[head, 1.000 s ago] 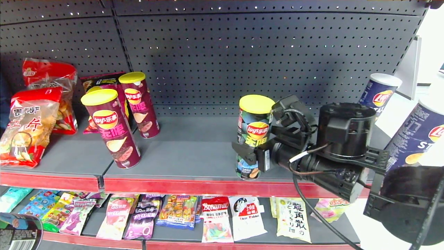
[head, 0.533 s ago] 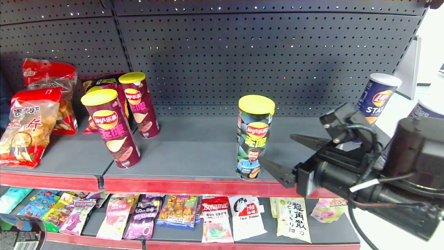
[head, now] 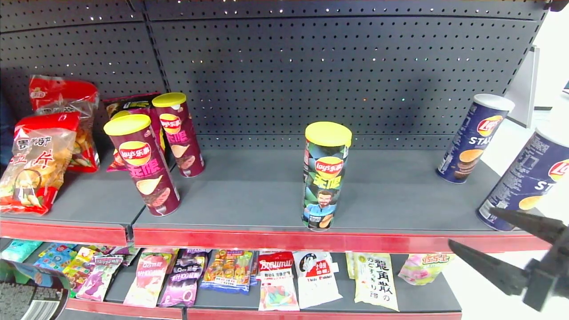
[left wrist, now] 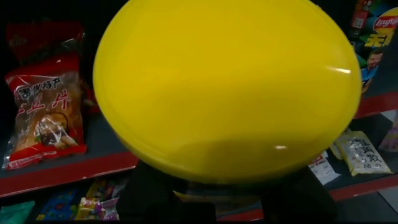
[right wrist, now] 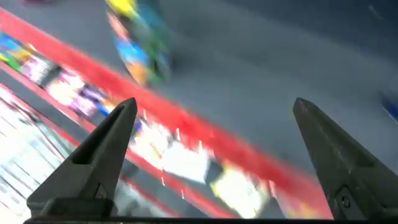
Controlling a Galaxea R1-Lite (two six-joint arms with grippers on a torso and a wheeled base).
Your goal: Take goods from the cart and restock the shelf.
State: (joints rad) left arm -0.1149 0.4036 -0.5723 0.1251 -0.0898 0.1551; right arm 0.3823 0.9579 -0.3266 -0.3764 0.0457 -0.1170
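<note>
Holding, left tool: clamped on a yellow-lidded can, low off the shelf's left front.
Right tool: fingers apart, empty, off the right front corner.
Green can: upright at mid front edge.
Placing well: I'd stand mine upright between the maroon can and the green one, back from the edge.

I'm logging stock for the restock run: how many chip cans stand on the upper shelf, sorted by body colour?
Maroon cans: 2
Green-and-black can: 1
Blue cans: 2
Total: 5
</note>
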